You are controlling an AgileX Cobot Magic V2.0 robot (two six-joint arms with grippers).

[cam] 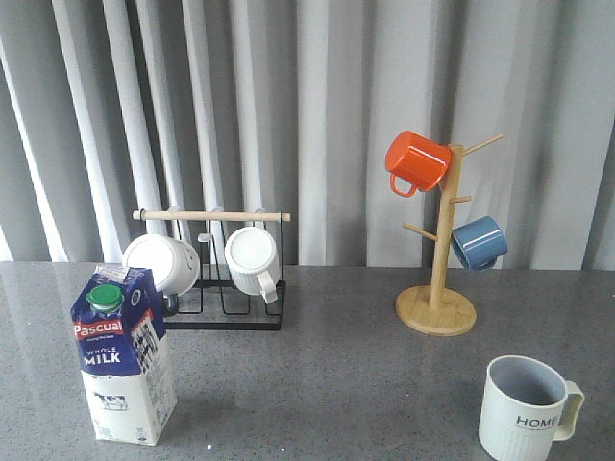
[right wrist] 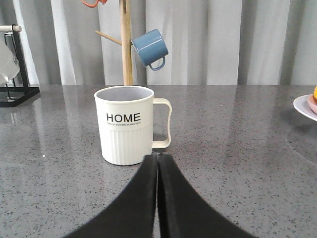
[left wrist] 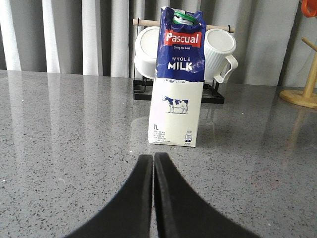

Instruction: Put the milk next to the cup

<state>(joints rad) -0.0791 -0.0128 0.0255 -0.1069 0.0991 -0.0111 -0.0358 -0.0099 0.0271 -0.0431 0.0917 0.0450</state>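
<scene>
The milk (cam: 123, 353) is a tall blue-and-white carton with a green cap, upright at the front left of the grey table. In the left wrist view the milk (left wrist: 176, 84) stands a short way beyond my left gripper (left wrist: 153, 157), which is shut and empty. The cup (cam: 524, 408), a pale ribbed mug marked "HOME", sits at the front right. In the right wrist view the cup (right wrist: 127, 124) stands just ahead of my right gripper (right wrist: 157, 156), also shut and empty. Neither gripper shows in the front view.
A black wire rack (cam: 228, 309) with two white mugs (cam: 252, 259) stands behind the milk. A wooden mug tree (cam: 438, 298) at the back right carries an orange mug (cam: 417, 161) and a blue mug (cam: 479, 242). A white plate's edge (right wrist: 304, 106) lies to the cup's right.
</scene>
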